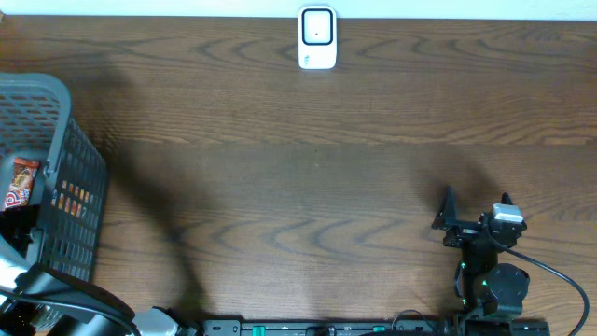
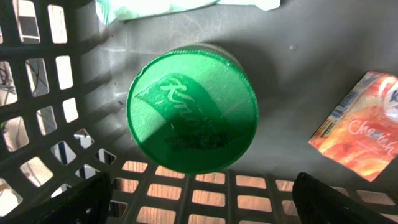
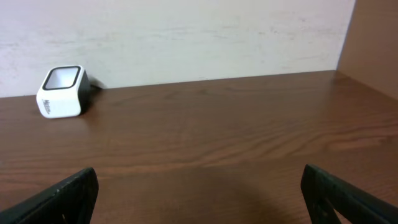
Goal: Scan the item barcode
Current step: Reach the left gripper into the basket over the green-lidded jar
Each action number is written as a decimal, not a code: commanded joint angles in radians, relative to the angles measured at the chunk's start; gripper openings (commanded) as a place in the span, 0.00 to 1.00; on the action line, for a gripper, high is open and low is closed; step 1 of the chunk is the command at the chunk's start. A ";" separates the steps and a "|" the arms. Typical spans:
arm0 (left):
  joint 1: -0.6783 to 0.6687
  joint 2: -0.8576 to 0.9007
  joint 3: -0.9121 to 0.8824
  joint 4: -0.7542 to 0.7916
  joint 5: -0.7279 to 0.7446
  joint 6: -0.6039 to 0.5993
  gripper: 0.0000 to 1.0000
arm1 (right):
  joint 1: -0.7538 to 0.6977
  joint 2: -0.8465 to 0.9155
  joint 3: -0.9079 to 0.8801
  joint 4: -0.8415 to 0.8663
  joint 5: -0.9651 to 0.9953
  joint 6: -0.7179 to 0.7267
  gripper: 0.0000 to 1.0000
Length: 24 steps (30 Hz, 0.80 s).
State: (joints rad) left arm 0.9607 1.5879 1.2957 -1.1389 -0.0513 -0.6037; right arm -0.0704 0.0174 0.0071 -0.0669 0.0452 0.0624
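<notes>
My left gripper (image 2: 202, 191) is down inside the grey mesh basket (image 2: 56, 149), open wide, with nothing between its fingers. Straight ahead of it stands a jar with a round green lid (image 2: 193, 111), apart from both fingertips. An orange snack packet (image 2: 360, 127) lies to its right and a pale green bag (image 2: 186, 6) sits beyond it. A barcode shows on the orange packet. The white scanner (image 1: 317, 39) stands at the table's far edge and also shows in the right wrist view (image 3: 61, 92). My right gripper (image 1: 446, 217) (image 3: 199, 180) hovers open and empty over bare wood.
The basket (image 1: 65, 187) fills the table's left edge, with a red-and-orange packet (image 1: 20, 182) visible inside it. My left arm (image 1: 47, 294) reaches into it from the near left corner. A pale wall (image 3: 186, 37) rises behind the scanner.
</notes>
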 commanded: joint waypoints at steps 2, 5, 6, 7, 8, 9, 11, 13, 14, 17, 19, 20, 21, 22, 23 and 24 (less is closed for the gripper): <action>0.005 -0.005 -0.005 0.011 -0.009 0.004 0.94 | 0.007 -0.003 -0.002 -0.003 0.006 -0.012 0.99; 0.009 -0.005 -0.005 0.016 -0.010 0.003 0.94 | 0.007 -0.003 -0.002 -0.003 0.006 -0.012 0.99; 0.013 -0.005 -0.005 0.018 -0.011 0.001 0.94 | 0.007 -0.003 -0.002 -0.003 0.006 -0.012 0.99; 0.020 -0.005 -0.005 0.019 -0.012 -0.006 0.94 | 0.007 -0.003 -0.002 -0.003 0.006 -0.012 0.99; 0.029 -0.005 -0.006 0.019 -0.012 -0.017 0.94 | 0.007 -0.003 -0.002 -0.003 0.006 -0.012 0.99; 0.039 -0.005 -0.006 0.019 -0.012 -0.024 0.94 | 0.007 -0.003 -0.002 -0.003 0.006 -0.012 0.99; 0.063 -0.005 -0.014 0.023 -0.011 -0.027 0.94 | 0.007 -0.003 -0.002 -0.003 0.006 -0.012 0.99; 0.088 -0.005 -0.028 0.026 -0.011 -0.039 0.94 | 0.007 -0.003 -0.002 -0.003 0.006 -0.012 0.99; 0.100 -0.005 -0.036 0.026 -0.011 -0.050 0.94 | 0.007 -0.003 -0.002 -0.003 0.006 -0.012 0.99; 0.123 -0.005 -0.057 0.043 -0.003 -0.049 0.94 | 0.007 -0.003 -0.002 -0.003 0.006 -0.012 0.99; 0.122 -0.005 -0.073 0.058 0.000 -0.049 0.94 | 0.007 -0.003 -0.002 -0.003 0.005 -0.012 0.99; 0.120 -0.005 -0.082 0.069 0.000 -0.049 0.95 | 0.007 -0.003 -0.002 -0.003 0.006 -0.012 0.99; 0.121 -0.005 -0.090 0.077 0.000 -0.049 0.95 | 0.007 -0.003 -0.002 -0.003 0.006 -0.012 0.99; 0.121 -0.005 -0.098 0.085 0.000 -0.049 0.95 | 0.007 -0.003 -0.002 -0.003 0.006 -0.012 0.99; 0.121 -0.005 -0.103 0.092 0.000 -0.049 0.95 | 0.007 -0.003 -0.002 -0.003 0.006 -0.012 0.99; 0.121 -0.005 -0.105 0.097 0.000 -0.049 0.95 | 0.007 -0.003 -0.002 -0.003 0.006 -0.012 0.99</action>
State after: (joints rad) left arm 1.0828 1.5723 1.2266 -1.0458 -0.0494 -0.6365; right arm -0.0704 0.0174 0.0071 -0.0669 0.0448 0.0624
